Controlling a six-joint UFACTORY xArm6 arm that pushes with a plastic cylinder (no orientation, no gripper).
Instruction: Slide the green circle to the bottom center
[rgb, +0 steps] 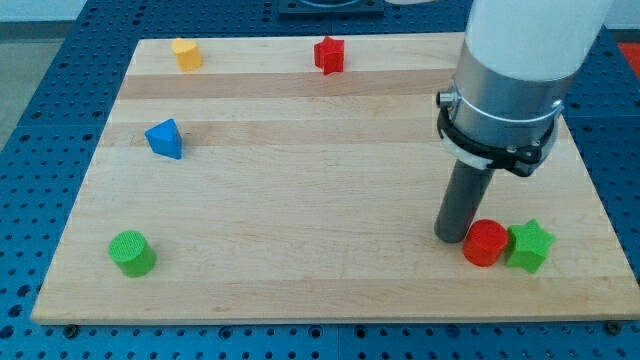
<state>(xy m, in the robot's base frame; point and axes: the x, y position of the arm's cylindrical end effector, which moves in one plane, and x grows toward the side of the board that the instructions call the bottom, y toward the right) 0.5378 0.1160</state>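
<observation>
Pale wooden surface (330, 190), made of long planks with faint seams running left to right, resting on a blue perforated base (45, 130) visible on every side. No claw on this arm, so nothing to report as apart or together: only a straight dark rod under a white and grey housing (515, 70) ringed by a black clamp. My tip (452, 238) down at the surface toward the view's bottom right, just left of the red cylinder (486, 243), very close, contact impossible to confirm. Green star (530, 246) pressed against the red cylinder's right side. Green circle (131, 252) far across the surface at the view's bottom left, close to the bottom edge and well apart from my tip. Blue triangular block (165, 138) higher up on the left side, standing alone. Yellow block (186, 53) near the top edge toward the left, shape hard to name. Red star (329, 54) near the top edge around the centre. Wide bare stretch of wood through the middle between the left group and the right pair. Patch of grey floor or wall at the view's top left corner, too blurred to describe.
</observation>
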